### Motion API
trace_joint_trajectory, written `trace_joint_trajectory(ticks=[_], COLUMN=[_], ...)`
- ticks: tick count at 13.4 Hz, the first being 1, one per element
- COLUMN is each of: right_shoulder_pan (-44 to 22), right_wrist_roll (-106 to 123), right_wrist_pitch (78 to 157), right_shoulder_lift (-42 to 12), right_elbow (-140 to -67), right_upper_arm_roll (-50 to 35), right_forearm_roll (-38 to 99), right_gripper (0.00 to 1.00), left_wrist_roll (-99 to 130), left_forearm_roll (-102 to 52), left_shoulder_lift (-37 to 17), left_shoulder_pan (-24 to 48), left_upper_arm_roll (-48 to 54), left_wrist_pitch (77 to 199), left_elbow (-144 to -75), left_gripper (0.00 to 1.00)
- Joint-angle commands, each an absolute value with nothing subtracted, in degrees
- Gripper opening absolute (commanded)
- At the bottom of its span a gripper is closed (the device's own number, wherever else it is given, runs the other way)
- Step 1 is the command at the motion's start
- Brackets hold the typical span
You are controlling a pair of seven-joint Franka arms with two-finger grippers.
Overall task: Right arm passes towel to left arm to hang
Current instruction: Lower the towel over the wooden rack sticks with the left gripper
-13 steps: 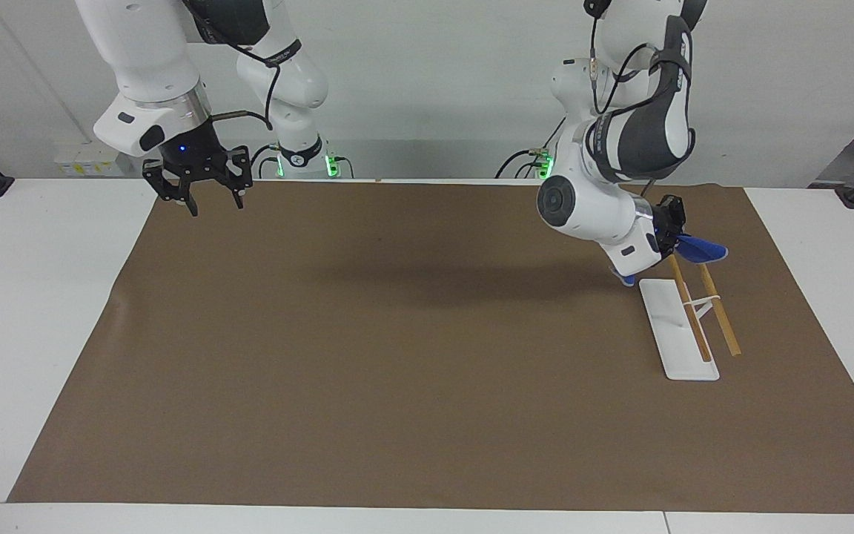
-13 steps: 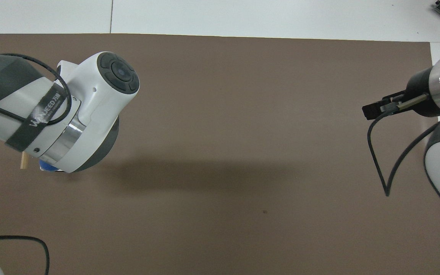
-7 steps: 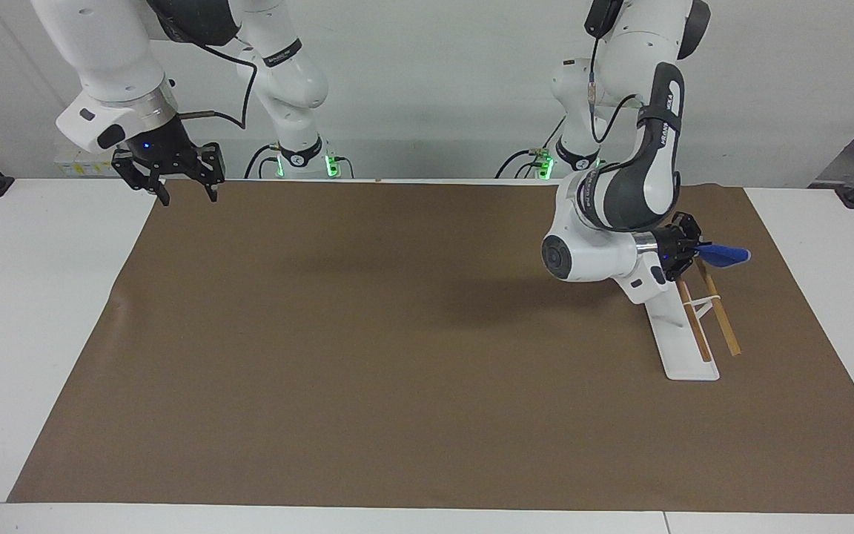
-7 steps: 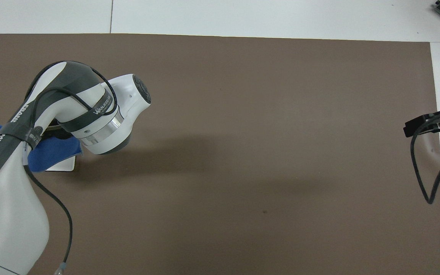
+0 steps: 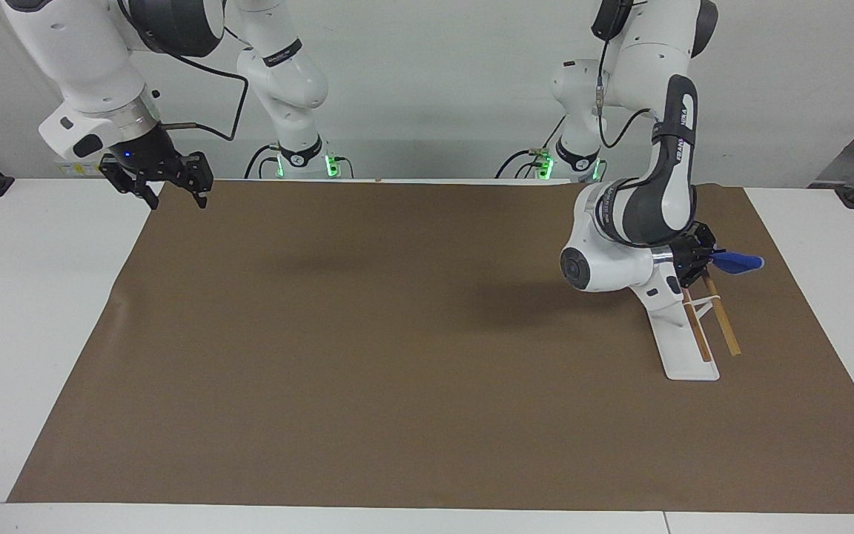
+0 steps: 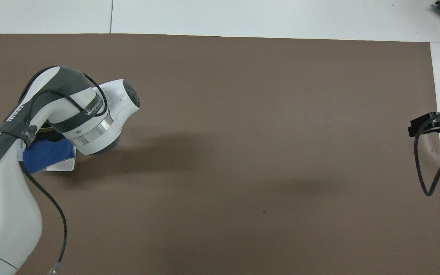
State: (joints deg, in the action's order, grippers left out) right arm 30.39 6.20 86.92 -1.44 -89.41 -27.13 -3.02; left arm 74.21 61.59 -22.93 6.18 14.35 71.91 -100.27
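Observation:
The blue towel [image 5: 738, 261] sticks out sideways from my left gripper [image 5: 705, 256], which is shut on it. Towel and gripper are over the top ends of the two wooden bars [image 5: 720, 325] of a small rack with a white base [image 5: 683, 348]. I cannot tell whether the cloth touches the bars. In the overhead view the towel [image 6: 50, 156] shows under the left arm's wrist, covering most of the white base [image 6: 62, 165]. My right gripper [image 5: 175, 197] hangs open and holds nothing, up over the mat's corner at the right arm's end; only its tip [image 6: 418, 126] shows from above.
A large brown mat [image 5: 397, 334] covers most of the white table [image 5: 34, 297]. The rack stands on the mat toward the left arm's end. A black cable [image 6: 426, 168] loops down from the right arm's wrist.
The left arm has swung the towel outward toward its own end of the table, over the rack's bars. The right arm has drawn back toward its end and stands a little wider open.

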Motion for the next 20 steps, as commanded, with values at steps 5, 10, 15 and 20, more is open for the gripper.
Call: trace_joint_trajectory(ticks=[5,10,15,20], right_shoulder_pan=[31.11,31.11,31.20,31.29], right_wrist_roll=[5.71,5.54,-0.59,-2.11], right_wrist_pitch=[92.37,92.81,92.20,92.11], right_shoulder_lift=[3.16,3.08,3.16,3.08], right_elbow=[-96.33,-96.24,-96.24,-96.24], right_upper_arm_roll=[-27.16,-27.07,-27.07,-25.94], right_forearm_roll=[-1.49,-1.41,-1.23,3.84], right_gripper=[1.00,1.00,1.00,1.00], left_wrist_roll=[74.27,74.27,71.47,60.24], left_forearm_roll=[62.67,64.69,64.78,58.57], left_shoulder_lift=[-22.32,-22.68,-22.41,-13.90], left_shoulder_pan=[2.82,1.67,2.11,1.76], left_upper_arm_roll=[14.68,14.68,14.76,15.12], left_wrist_pitch=[80.85,85.68,86.22,91.75], left_elbow=[-101.60,-100.46,-99.15,-99.58], left_gripper=[0.00,0.76,1.00,1.00])
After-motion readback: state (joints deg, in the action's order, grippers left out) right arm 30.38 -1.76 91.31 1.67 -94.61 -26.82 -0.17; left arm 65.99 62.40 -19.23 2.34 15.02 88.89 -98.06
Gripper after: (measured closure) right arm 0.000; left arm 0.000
